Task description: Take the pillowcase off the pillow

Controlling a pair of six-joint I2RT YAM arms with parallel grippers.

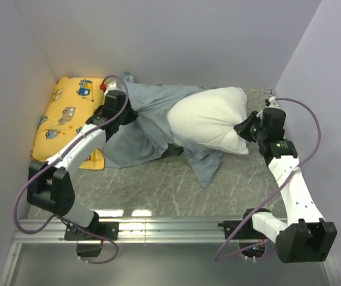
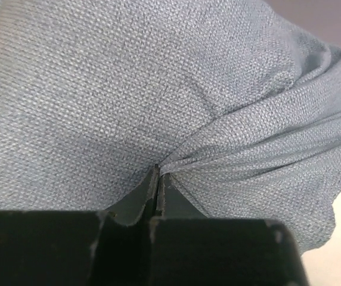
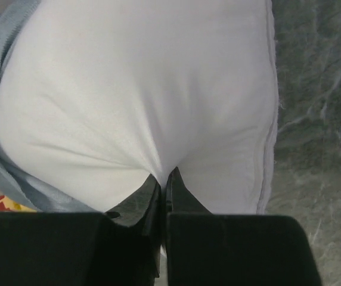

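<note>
While L gripper (image 2: 157, 176) clamps pillowcase (image 1: 140, 126) and R gripper (image 3: 166, 176) clamps pillow (image 1: 209, 119), approx. half the pillow looks bared, left half sleeved.

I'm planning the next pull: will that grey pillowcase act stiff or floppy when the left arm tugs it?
Probably floppy: the pillowcase bunches into folds where the left fingers pinch it. Likely light, as it drapes loosely on the table. It may drag, since it wraps part of the pillow.

Two pillows: one white pillow (image 1: 209, 119), one yellow pillow (image 1: 66, 113) printed with cartoon vehicles. One pillowcase (image 1: 143, 128), blue-grey side showing. Two grippers: one left gripper (image 2: 157, 173), one right gripper (image 3: 166, 176). One tabletop (image 1: 158, 185), grey marbled.
</note>
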